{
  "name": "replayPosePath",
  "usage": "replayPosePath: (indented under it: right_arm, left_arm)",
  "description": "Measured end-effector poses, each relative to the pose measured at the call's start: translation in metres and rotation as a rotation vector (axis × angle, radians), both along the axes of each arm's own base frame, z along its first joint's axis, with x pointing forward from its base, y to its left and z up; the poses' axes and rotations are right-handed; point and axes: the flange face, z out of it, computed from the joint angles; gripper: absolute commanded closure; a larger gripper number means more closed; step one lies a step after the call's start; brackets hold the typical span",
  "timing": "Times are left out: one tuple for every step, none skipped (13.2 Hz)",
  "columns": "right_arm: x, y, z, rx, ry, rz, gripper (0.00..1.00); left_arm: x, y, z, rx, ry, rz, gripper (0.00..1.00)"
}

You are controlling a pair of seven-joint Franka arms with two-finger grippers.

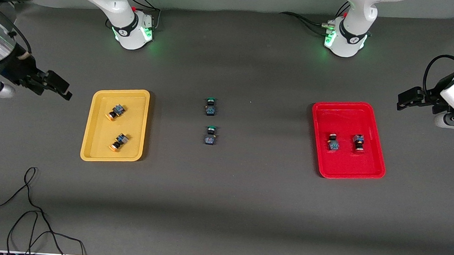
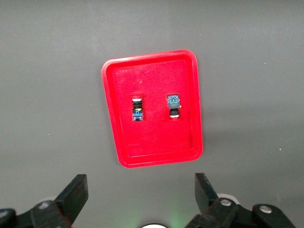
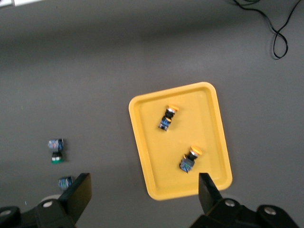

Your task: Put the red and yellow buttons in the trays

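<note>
The yellow tray (image 1: 133, 114) holds two yellow-capped buttons (image 1: 116, 111) (image 1: 119, 141), lying on their sides. The red tray (image 1: 345, 119) holds two red-capped buttons (image 1: 333, 142) (image 1: 358, 143). My right gripper (image 1: 64, 89) is open and empty, up over the table beside the yellow tray at the right arm's end. Its wrist view shows the yellow tray (image 3: 209, 128) and both buttons (image 3: 168, 117) (image 3: 190, 159) between its open fingers (image 3: 145, 199). My left gripper (image 1: 403, 101) is open and empty beside the red tray. Its wrist view shows the red tray (image 2: 152, 137) with both buttons (image 2: 137, 108) (image 2: 174, 106).
Two green-capped switches (image 1: 210, 106) (image 1: 210, 135) lie on the dark table midway between the trays; they also show in the right wrist view (image 3: 56, 151) (image 3: 65, 182). A loose black cable (image 1: 29, 210) lies near the table's front edge at the right arm's end.
</note>
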Motion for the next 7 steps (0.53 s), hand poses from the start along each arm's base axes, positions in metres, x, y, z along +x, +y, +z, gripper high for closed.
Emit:
replayPosePath:
  right_arm:
    - [-0.001, 0.001, 0.002, -0.003, 0.009, 0.024, 0.0]
    - [-0.001, 0.003, 0.001, -0.005, 0.014, 0.047, 0.0]
    - [0.001, 0.004, -0.002, -0.008, 0.018, 0.068, 0.0]
    - [0.004, 0.005, -0.003, -0.01, 0.018, 0.082, 0.0]
    - [0.007, 0.006, -0.002, -0.011, 0.015, 0.089, 0.0]
    - [0.009, 0.007, -0.001, -0.012, 0.013, 0.091, 0.0]
    - [0.011, 0.007, 0.0, -0.013, 0.013, 0.092, 0.0]
  left_arm:
    - [0.0, -0.001, 0.0, 0.0, 0.0, -0.001, 0.0]
    - [0.0, -0.003, 0.0, 0.0, 0.0, -0.005, 0.0]
    - [0.0, -0.006, 0.0, 0.0, 0.0, -0.01, 0.0]
    - [0.0, -0.007, 0.0, 0.0, 0.0, -0.013, 0.0]
    - [0.0, -0.007, 0.0, 0.0, 0.0, -0.013, 0.0]
    - [0.0, -0.007, 0.0, 0.0, 0.0, -0.012, 0.0]
    - [0.0, -0.006, 0.0, 0.0, 0.0, -0.011, 0.0]
